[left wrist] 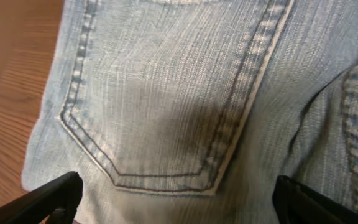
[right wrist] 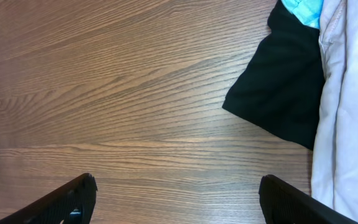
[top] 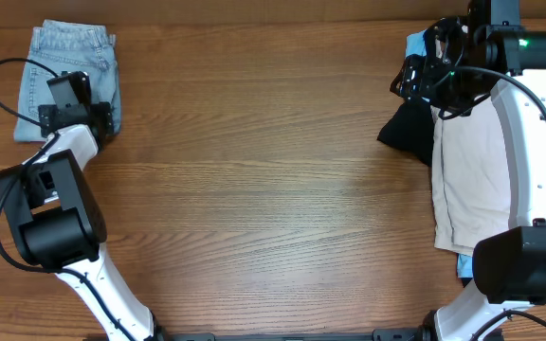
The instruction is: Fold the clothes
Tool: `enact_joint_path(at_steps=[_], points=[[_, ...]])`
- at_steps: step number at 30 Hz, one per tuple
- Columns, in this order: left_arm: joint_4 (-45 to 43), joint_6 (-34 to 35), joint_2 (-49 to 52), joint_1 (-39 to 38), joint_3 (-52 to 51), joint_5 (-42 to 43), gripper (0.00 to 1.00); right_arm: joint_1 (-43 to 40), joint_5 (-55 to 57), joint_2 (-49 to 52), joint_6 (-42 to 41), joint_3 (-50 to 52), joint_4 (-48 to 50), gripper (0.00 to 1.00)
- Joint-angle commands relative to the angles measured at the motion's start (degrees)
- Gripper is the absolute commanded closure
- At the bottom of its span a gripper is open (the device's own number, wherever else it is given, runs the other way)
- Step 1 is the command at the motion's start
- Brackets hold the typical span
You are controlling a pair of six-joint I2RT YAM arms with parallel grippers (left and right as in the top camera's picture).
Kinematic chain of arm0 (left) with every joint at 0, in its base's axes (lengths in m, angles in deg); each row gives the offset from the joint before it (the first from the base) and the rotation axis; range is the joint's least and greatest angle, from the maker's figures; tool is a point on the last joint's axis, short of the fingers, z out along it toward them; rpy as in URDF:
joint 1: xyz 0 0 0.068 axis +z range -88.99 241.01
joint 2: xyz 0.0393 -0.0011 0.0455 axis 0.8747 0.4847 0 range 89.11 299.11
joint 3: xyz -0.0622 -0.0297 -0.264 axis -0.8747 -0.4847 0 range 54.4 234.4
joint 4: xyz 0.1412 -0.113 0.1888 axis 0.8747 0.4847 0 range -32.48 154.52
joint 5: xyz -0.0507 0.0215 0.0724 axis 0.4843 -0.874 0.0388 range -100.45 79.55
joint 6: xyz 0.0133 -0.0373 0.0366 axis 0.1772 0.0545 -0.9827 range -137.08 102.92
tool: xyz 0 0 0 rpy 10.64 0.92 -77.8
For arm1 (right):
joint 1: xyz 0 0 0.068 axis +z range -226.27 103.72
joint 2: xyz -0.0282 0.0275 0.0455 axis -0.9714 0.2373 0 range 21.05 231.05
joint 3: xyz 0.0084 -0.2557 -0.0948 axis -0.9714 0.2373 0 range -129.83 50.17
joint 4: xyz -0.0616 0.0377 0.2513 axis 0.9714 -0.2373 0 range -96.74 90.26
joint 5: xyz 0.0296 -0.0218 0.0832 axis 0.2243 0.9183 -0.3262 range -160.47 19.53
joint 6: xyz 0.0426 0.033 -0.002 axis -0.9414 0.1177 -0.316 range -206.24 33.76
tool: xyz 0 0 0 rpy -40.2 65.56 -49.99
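Note:
Folded light blue jeans lie at the table's far left corner; the left wrist view shows a back pocket close up. My left gripper is open just above the jeans' near edge, holding nothing. A pile of clothes sits at the right edge: a beige garment, a black garment and a bit of cyan cloth. My right gripper is open above the pile's far left; its wrist view shows bare wood between the fingers, with the black garment to the right.
The wooden table spans the middle between the jeans and the pile. Black cables loop by the left arm and along the right arm. Blue cloth peeks from under the beige garment near the right arm's base.

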Motion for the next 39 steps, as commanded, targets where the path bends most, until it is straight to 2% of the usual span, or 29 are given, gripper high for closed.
enact_joint_path(at_steps=[1, 4, 6, 10, 16, 21, 26, 30, 39], points=[[2.5, -3.0, 6.7, 1.5, -3.0, -10.1, 0.0, -0.2, 0.2, 0.0, 0.0, -0.1, 0.0, 0.13], [5.9, -0.8, 5.1, 0.3, -1.2, -11.7, 0.0, -0.2, 0.2, 0.0, 0.0, -0.1, 0.0, 0.13], [10.9, 3.7, 3.1, -0.3, 1.1, -10.6, 0.0, -0.2, 0.2, 0.0, 0.0, -0.1, 0.0, 0.13], [22.7, 12.7, -1.6, -0.4, 6.7, -2.6, 0.0, -0.2, 0.2, 0.0, 0.0, -0.1, -0.5, 0.13], [38.1, 14.9, -8.0, 0.4, 15.7, 6.1, 0.0, -0.2, 0.2, 0.0, 0.0, -0.1, -1.3, 0.13], [44.1, 14.8, -9.4, 2.2, 20.2, 12.3, 0.0, -0.2, 0.2, 0.0, 0.0, -0.1, -1.3, 0.13], [47.2, 18.5, -7.3, 8.3, 20.1, 23.5, 0.0, -0.2, 0.2, 0.0, 0.2, -0.1, -1.7, 0.13], [46.1, 17.0, -3.0, 12.2, 19.7, 32.5, 0.0, -0.2, 0.2, 0.0, 0.3, -0.1, -1.3, 0.13], [39.2, 12.8, 7.2, 12.2, 19.7, 33.0, 0.0, -0.2, 0.2, 0.0, 0.3, -0.1, -0.7, 0.13]])
